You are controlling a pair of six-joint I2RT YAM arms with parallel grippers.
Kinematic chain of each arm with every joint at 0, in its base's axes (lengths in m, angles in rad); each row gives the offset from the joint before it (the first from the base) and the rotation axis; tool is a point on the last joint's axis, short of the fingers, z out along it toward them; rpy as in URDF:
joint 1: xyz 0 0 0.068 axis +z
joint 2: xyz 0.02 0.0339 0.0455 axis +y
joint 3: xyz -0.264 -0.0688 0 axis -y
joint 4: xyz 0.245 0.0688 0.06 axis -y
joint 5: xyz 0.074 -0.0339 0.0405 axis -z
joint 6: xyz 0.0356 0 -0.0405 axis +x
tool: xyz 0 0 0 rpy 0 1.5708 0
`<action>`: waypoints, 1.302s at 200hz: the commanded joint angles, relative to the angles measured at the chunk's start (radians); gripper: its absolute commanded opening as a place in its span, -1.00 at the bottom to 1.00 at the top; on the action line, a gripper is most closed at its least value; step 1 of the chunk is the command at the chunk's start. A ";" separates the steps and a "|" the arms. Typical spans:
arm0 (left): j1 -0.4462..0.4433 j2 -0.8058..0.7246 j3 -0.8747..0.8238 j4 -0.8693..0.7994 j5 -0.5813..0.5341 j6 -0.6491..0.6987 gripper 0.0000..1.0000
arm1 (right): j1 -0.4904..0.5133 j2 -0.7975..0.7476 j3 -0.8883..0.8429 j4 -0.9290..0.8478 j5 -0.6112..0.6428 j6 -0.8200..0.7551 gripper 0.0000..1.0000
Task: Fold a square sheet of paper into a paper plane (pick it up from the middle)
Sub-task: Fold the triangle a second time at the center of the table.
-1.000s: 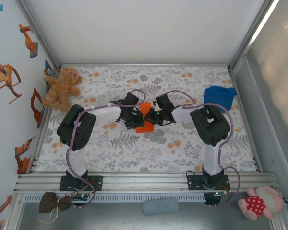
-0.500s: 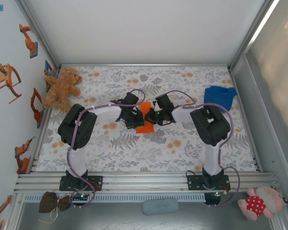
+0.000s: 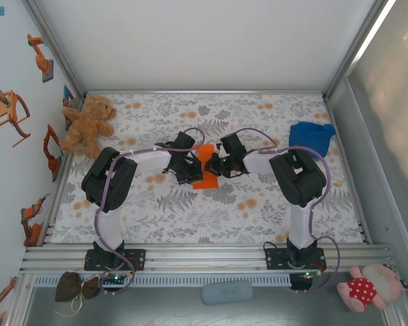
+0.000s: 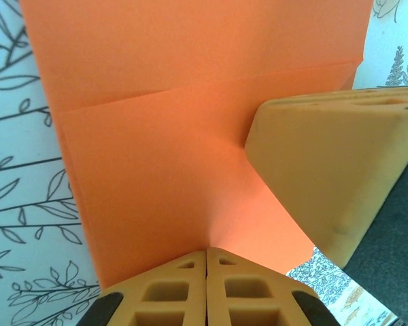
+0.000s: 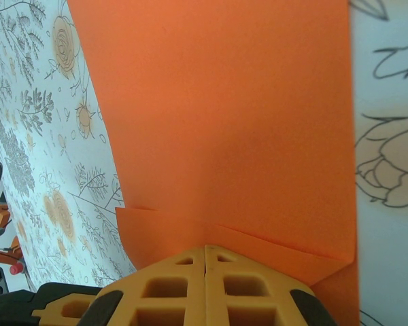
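a floral-printed surface (image 3: 190,217) fills a white-walled cell, with a teddy bear (image 3: 88,124) at its far left and a blue cloth lump (image 3: 311,136) at its far right. at mid-surface, the folded orange paper (image 3: 205,179) lies between both arms. the left pincer (image 4: 206,252) is pinched tight on one edge and the right pincer (image 5: 205,248) on the opposite, creased edge.

The left arm (image 3: 110,178) and right arm (image 3: 298,176) bend inward, wrists low over the tabletop's middle. The left jaws and right jaws are closed, tips facing each other.
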 commanded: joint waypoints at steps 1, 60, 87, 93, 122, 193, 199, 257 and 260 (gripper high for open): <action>0.004 0.004 -0.038 -0.102 -0.007 0.046 -0.84 | 0.000 0.106 -0.039 -0.187 0.138 -0.006 -1.00; 0.006 -0.040 -0.087 -0.176 -0.023 0.103 -0.86 | 0.001 0.111 -0.025 -0.206 0.140 -0.020 -1.00; 0.011 -0.076 -0.135 -0.195 -0.033 0.110 -0.87 | -0.002 0.108 -0.021 -0.218 0.145 -0.028 -1.00; 0.012 -0.086 -0.144 -0.198 -0.034 0.111 -0.87 | -0.003 0.106 -0.021 -0.220 0.146 -0.027 -1.00; 0.019 -0.141 -0.174 -0.219 -0.054 0.116 -0.89 | -0.004 0.106 -0.020 -0.221 0.145 -0.029 -1.00; 0.024 -0.239 -0.142 -0.045 -0.059 0.026 -0.88 | -0.003 0.097 -0.013 -0.213 0.137 -0.029 -1.00; 0.026 -0.231 -0.137 -0.029 -0.059 0.011 -0.88 | -0.004 0.098 -0.011 -0.212 0.136 -0.029 -1.00; 0.023 -0.102 -0.076 0.013 -0.052 -0.051 -0.89 | -0.004 0.095 -0.002 -0.197 0.124 -0.027 -1.00; 0.024 -0.100 -0.075 0.013 -0.052 -0.052 -0.89 | -0.005 0.094 -0.003 -0.196 0.124 -0.028 -1.00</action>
